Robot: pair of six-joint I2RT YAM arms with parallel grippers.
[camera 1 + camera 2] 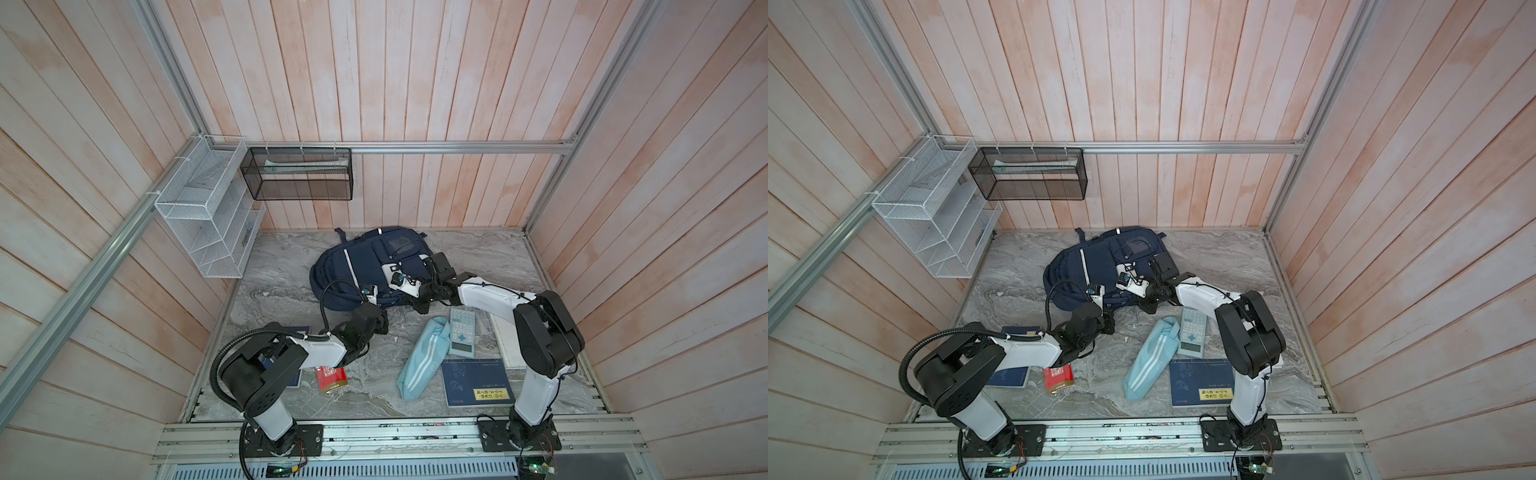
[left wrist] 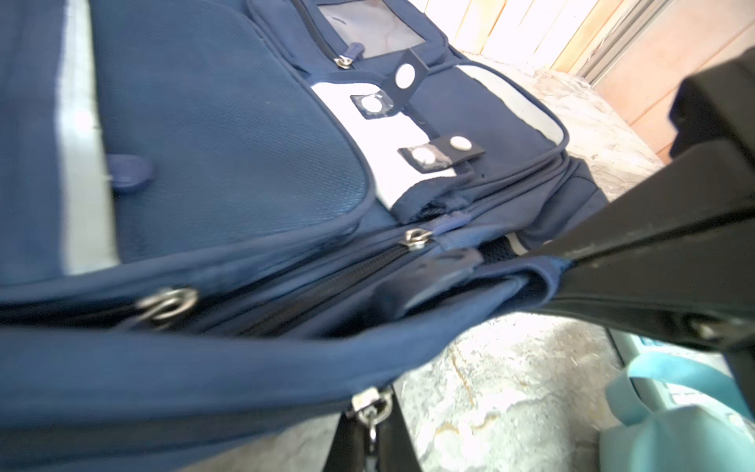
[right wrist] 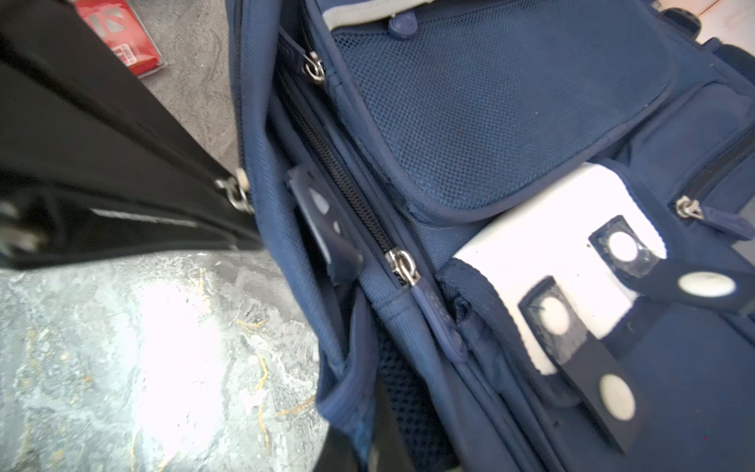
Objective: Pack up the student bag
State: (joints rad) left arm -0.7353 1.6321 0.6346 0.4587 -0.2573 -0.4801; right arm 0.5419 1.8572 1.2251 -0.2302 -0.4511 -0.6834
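Judging progress: early stage, nothing visibly packed yet. The student bag (image 1: 357, 266) lies front-up at the back centre of the marble table (image 1: 274, 270), near the rear wall, w/ both arms reaching to its near edge.

Left gripper (image 2: 371, 439): jaws pressed together, pinching what looks like a metal zip pull (image 2: 371, 408) on the bag's lowest seam. Right gripper (image 2: 555, 274): jaws pressed together too, nipping a fold of the bag's navy rim fabric beside that seam. Near the right grip a slit gapes, w/ dark mesh lining showing inside in the right wrist view. The rest of that zip run reads as closed, tho blur makes it hard to be sure. Step in hand, imo: opening a compartment, right side holding the fabric taut, left set to drag the pull.

Left to do = nearly everything. These all lie out on the table, apart from the bag:
- light-blue striped pouch (image 1: 422, 359)
- calculator (image 1: 462, 332), right against the pouch
- navy notebook w/ yellow label (image 1: 473, 382)
- red packet (image 1: 331, 377)
- 2nd navy notebook (image 1: 296, 331), partly under the left arm

Whether anything sits inside the bag already: can't tell, interior hidden. After the zip, prob.: widen the mouth, load items one by one, zip up.
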